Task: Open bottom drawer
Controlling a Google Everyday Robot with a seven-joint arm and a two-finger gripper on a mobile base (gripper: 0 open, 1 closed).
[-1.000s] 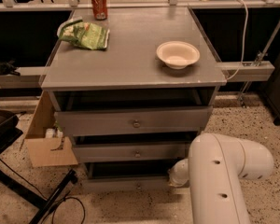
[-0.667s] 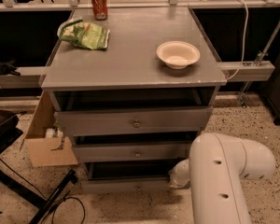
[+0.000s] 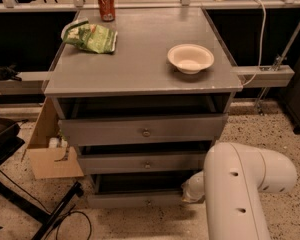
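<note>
The bottom drawer [image 3: 125,200] is the slim grey front lowest in the cabinet, with a small round knob [image 3: 149,202] at its centre. It stands a little out from the cabinet, with a dark gap above it. My gripper [image 3: 189,191] is at the right end of this drawer front, low near the floor, and is mostly hidden by my white arm [image 3: 240,184]. Nothing shows whether it holds anything.
Above are a middle drawer [image 3: 140,163] and a larger top drawer [image 3: 140,130], both partly out. On the cabinet top [image 3: 140,74] lie a white bowl [image 3: 190,58], a green chip bag [image 3: 92,36] and a red can [image 3: 106,4]. A cardboard box [image 3: 47,154] and black stand legs [image 3: 50,214] are at the left.
</note>
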